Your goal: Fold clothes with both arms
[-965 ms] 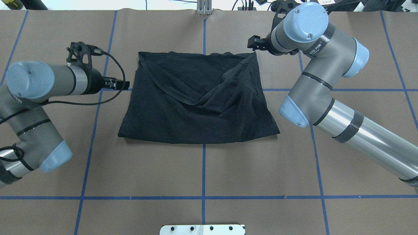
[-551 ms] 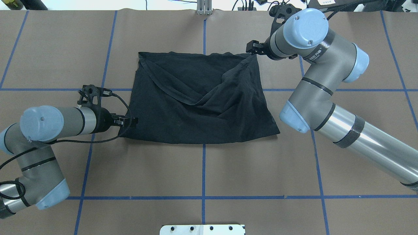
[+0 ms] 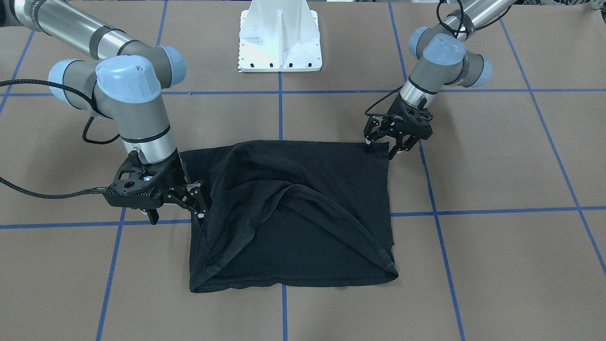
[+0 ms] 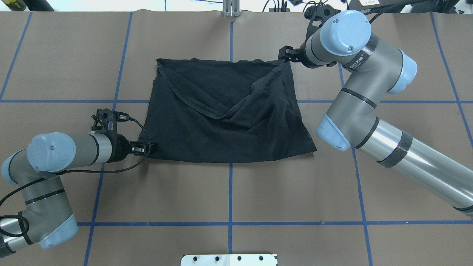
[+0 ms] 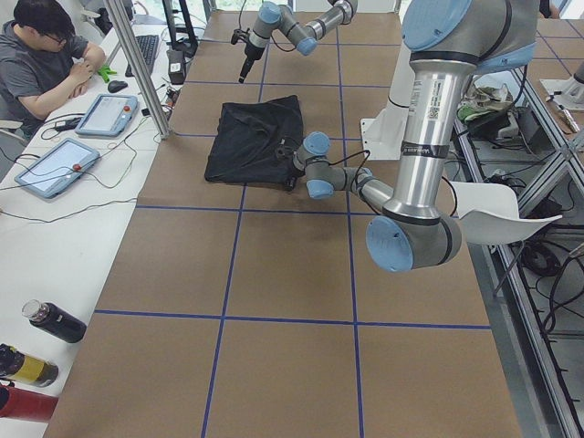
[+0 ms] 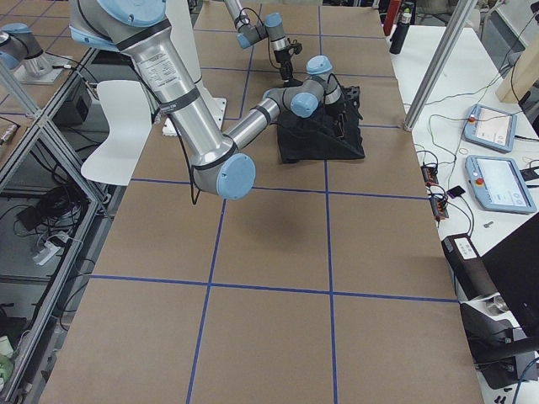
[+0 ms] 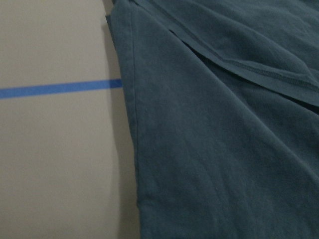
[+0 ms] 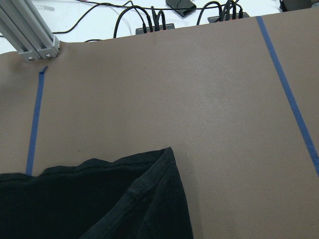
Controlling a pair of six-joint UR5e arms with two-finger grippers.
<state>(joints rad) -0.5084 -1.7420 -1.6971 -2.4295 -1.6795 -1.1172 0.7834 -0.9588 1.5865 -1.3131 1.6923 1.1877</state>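
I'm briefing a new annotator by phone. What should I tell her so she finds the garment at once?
Start at the brown table gridded with blue tape. At its centre lies the black T-shirt, a rumpled flat rectangle with a diagonal hem across it; it is the only cloth there.

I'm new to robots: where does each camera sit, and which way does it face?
Front-facing: across the table, facing the robot; left arm, right arm, base.
Overhead: behind the robot, looking down; both arms.
Left side: table's end; left arm nearest.
Right side: other end; right arm nearest.
Left wrist: T-shirt edge; no body.
Right wrist: T-shirt corner; no body.
Shared: all show the T-shirt.
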